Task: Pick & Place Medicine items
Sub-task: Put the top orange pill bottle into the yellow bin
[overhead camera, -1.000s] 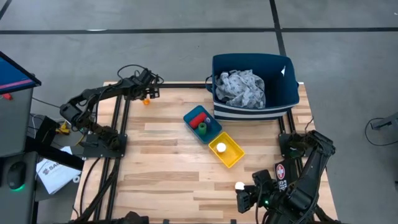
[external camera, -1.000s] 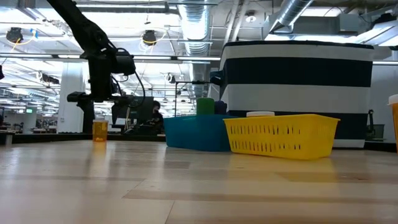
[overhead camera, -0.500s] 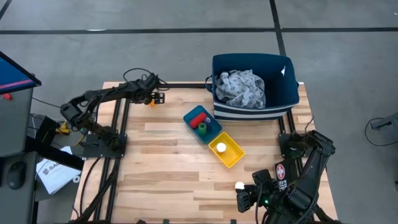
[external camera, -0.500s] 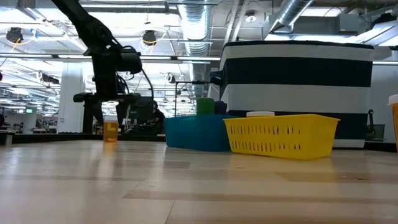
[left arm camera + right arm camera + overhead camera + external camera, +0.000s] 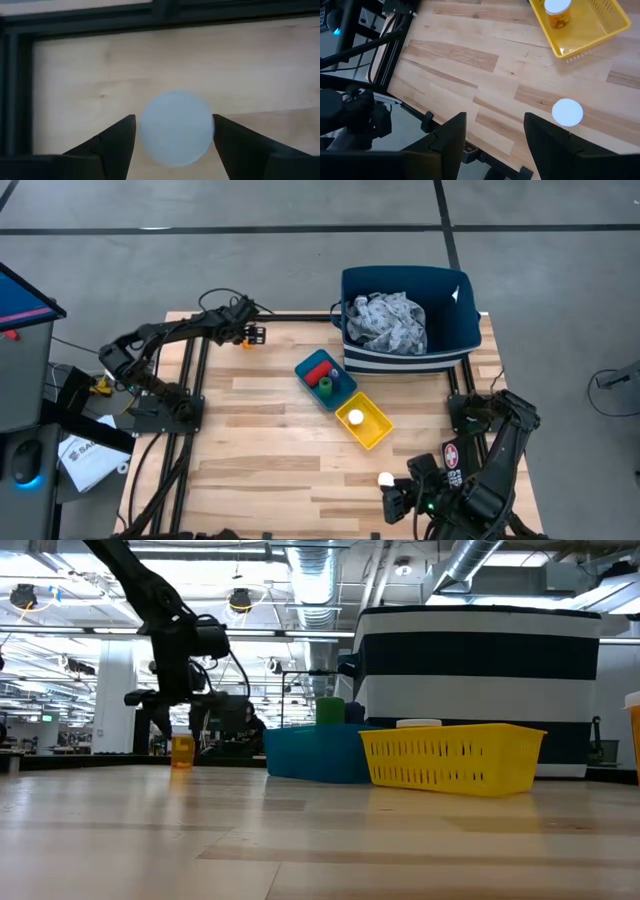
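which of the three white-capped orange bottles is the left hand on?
The far-corner orange bottle, sitting between the left hand's fingers. Of the other two, one sits in the yellow tray, and one stands loose at the near edge, by the right hand.

Pale matt wooden table [image 5: 270, 430], perforated glossy yellow plastic tray [image 5: 452, 757], crumpled cloth [image 5: 390, 322] in a fabric bin [image 5: 455, 325].

A pale wooden table [image 5: 290, 450] stands on a grey concrete floor [image 5: 300, 270] crossed by dark lines. Beyond it, silver ducts [image 5: 320, 580] and pipes run under a ceiling with strip lights; what may be distant workstations sit behind.
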Tool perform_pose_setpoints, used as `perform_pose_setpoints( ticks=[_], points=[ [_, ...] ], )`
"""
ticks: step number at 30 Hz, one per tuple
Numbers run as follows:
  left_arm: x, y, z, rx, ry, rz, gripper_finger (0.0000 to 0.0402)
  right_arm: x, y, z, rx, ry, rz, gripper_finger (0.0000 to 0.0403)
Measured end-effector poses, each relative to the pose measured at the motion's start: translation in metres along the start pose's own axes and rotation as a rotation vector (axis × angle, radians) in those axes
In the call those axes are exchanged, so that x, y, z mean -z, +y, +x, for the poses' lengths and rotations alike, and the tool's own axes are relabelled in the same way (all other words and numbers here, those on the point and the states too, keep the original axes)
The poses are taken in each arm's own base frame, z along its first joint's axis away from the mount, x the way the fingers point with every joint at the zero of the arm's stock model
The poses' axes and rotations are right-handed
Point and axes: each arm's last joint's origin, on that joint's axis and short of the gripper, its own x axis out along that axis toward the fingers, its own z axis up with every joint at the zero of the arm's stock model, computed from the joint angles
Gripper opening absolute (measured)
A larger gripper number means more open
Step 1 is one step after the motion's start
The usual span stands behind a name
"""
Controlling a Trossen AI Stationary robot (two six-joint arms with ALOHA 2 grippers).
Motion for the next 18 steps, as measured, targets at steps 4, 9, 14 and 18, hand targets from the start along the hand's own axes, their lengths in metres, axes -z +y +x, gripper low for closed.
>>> perform_pose_setpoints(
  ticks=[4, 9, 14, 18],
  points=[
    [0.000, -0.005, 0.005, 0.053, 0.016, 0.044, 0.0248, 0.000, 0.000, 0.000, 0.000, 0.000, 0.000, 0.0196],
    [0.005, -0.014, 0.005, 0.108, 0.033, 0.158, 0.0237, 0.000, 0.000, 0.000, -0.002, -0.003, -0.001, 0.0196],
    [0.020, -0.029, -0.003, 0.167, 0.076, 0.263, 0.0224, 0.000, 0.000, 0.000, -0.002, -0.003, -0.004, 0.0196],
    [0.039, -0.048, -0.014, 0.209, 0.086, 0.349, 0.0215, 0.000, 0.000, 0.000, -0.002, -0.003, -0.009, 0.0196]
  ],
)
